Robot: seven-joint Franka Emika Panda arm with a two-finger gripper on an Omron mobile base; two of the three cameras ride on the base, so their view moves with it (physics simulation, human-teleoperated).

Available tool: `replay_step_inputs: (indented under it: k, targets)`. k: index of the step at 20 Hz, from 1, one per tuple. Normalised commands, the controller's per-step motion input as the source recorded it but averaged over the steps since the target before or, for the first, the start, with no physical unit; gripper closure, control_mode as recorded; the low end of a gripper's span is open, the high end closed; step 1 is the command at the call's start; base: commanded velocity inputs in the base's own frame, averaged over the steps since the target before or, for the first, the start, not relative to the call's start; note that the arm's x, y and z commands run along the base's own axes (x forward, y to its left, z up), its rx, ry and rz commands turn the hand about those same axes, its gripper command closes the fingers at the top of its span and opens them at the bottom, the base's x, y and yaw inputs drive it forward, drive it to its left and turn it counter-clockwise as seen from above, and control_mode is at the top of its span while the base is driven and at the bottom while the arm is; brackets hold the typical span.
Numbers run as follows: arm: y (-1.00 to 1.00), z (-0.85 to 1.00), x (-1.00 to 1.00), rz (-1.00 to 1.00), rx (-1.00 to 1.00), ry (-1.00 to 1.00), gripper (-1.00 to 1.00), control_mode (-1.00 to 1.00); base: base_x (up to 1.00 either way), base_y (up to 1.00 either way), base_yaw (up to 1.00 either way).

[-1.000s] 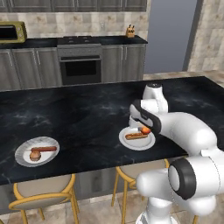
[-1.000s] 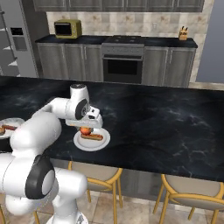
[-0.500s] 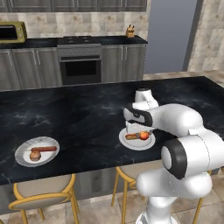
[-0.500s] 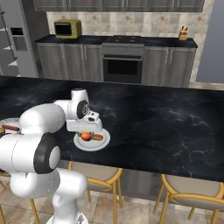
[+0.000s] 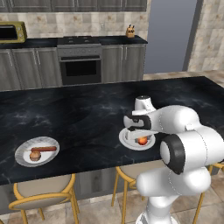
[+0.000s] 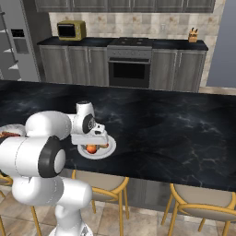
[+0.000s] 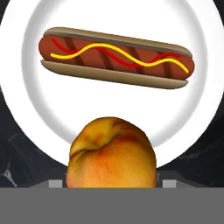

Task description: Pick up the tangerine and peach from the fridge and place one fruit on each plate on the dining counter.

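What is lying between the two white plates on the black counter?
Nothing: in the left base view, bare black counter separates the left plate from the right plate.

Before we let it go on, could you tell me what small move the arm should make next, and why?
Probably lower slightly and open the jaws. The peach sits between them, over the near rim of the plate with the hot dog, so a release there should leave the fruit on it.

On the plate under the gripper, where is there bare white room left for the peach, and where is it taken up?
The plate is bare in a white band between the hot dog and its near rim, just beyond the peach in the gripper. The far half is crowded by the hot dog, which runs nearly rim to rim.
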Motion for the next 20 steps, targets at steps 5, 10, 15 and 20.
replay_step_inputs:
  k: [5,10,15,20]
  targets:
    - [0.0,-0.02,0.51,0.04,0.0,-0.02,1.0,-1.0,0.0,0.0,0.0]
    - [0.02,-0.11,0.33,0.01,0.0,0.0,1.0,-1.0,0.0,0.0,0.0]
    - [0.0,-0.36,0.0,0.01,0.0,0.0,1.0,-1.0,0.0,0.0,0.0]
    - [0.0,-0.1,-0.27,0.05,0.0,0.0,1.0,-1.0,0.0,0.0,0.0]
